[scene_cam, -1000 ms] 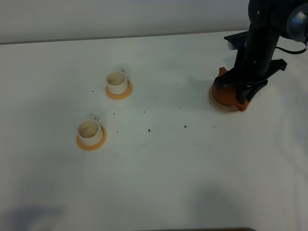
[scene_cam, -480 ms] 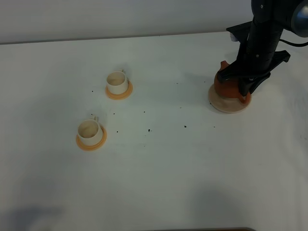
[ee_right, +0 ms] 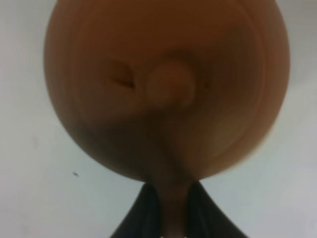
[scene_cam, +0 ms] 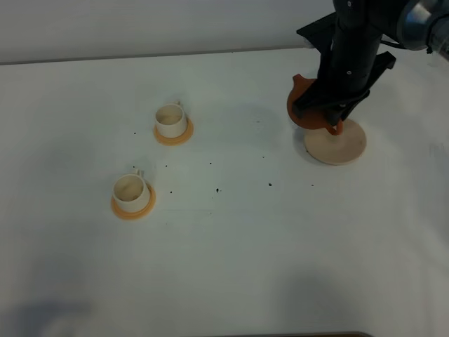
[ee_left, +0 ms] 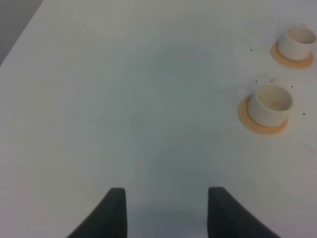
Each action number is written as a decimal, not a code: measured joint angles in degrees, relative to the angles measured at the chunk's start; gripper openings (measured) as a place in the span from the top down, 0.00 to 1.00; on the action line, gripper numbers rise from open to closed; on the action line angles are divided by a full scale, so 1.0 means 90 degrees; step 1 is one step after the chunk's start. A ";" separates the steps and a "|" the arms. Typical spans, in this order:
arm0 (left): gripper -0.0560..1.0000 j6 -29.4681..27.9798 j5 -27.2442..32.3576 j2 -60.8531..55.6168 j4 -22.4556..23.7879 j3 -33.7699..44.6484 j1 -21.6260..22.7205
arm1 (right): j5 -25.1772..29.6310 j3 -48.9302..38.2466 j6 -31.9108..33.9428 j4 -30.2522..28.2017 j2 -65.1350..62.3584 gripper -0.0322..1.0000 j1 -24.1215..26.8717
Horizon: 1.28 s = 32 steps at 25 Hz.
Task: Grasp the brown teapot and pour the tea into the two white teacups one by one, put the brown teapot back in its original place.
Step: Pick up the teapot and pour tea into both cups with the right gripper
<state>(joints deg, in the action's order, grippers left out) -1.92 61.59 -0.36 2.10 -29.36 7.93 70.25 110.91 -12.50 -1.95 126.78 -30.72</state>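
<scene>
My right gripper [scene_cam: 335, 114] is shut on the handle of the brown teapot [scene_cam: 303, 107] and holds it in the air, left of the pale beige disc [scene_cam: 337, 142]. The right wrist view shows the teapot [ee_right: 166, 89] from above, its lid knob in the middle and the handle between the fingers [ee_right: 148, 208]. Two white teacups stand on orange saucers at the left: the far one [scene_cam: 170, 121] and the near one [scene_cam: 130, 193]. They also show in the left wrist view, the far cup [ee_left: 297, 41] and the near cup [ee_left: 270, 103]. My left gripper [ee_left: 166, 213] is open and empty over bare table.
Small dark specks [scene_cam: 217, 189] lie scattered on the white table [scene_cam: 231, 260] between the cups and the disc. The table's far edge meets a grey wall [scene_cam: 140, 28].
My right gripper lifted the teapot off the beige disc and carried it up and to the left. The disc now lies bare. The cups have not moved.
</scene>
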 joint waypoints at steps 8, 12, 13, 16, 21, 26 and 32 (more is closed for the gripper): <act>0.59 0.0000 0.0000 0.0000 0.0000 0.0000 0.0000 | 0.0029 0.0742 -0.0034 -0.0369 0.0090 0.88 -0.0627; 0.59 0.0000 0.0000 0.0000 0.0000 0.0000 0.0000 | 0.0029 0.1354 -0.0071 -0.0493 0.0530 0.88 -0.0868; 0.59 0.0000 0.0000 0.0000 0.0000 0.0000 0.0000 | 0.0029 0.1542 -0.0085 -0.0495 0.0646 0.88 -0.0923; 0.59 0.0000 0.0000 0.0000 0.0000 0.0000 0.0000 | 0.0035 0.2069 -0.0127 -0.0542 0.1027 0.88 -0.1080; 0.59 0.0000 0.0000 0.0000 0.0000 0.0000 0.0000 | 0.0029 0.2607 -0.0277 -0.0809 0.1461 0.88 -0.1358; 0.59 0.0000 0.0000 0.0000 0.0000 0.0000 0.0000 | 0.0034 0.2622 -0.0531 -0.1431 0.1666 0.88 -0.1649; 0.59 0.0000 0.0000 0.0000 0.0000 0.0000 0.0000 | 0.0035 0.2622 -0.0806 -0.2024 0.1837 0.88 -0.1883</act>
<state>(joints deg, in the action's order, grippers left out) -1.92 61.59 -0.36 2.10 -29.36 7.93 70.56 134.51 -19.75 -20.17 143.32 -47.67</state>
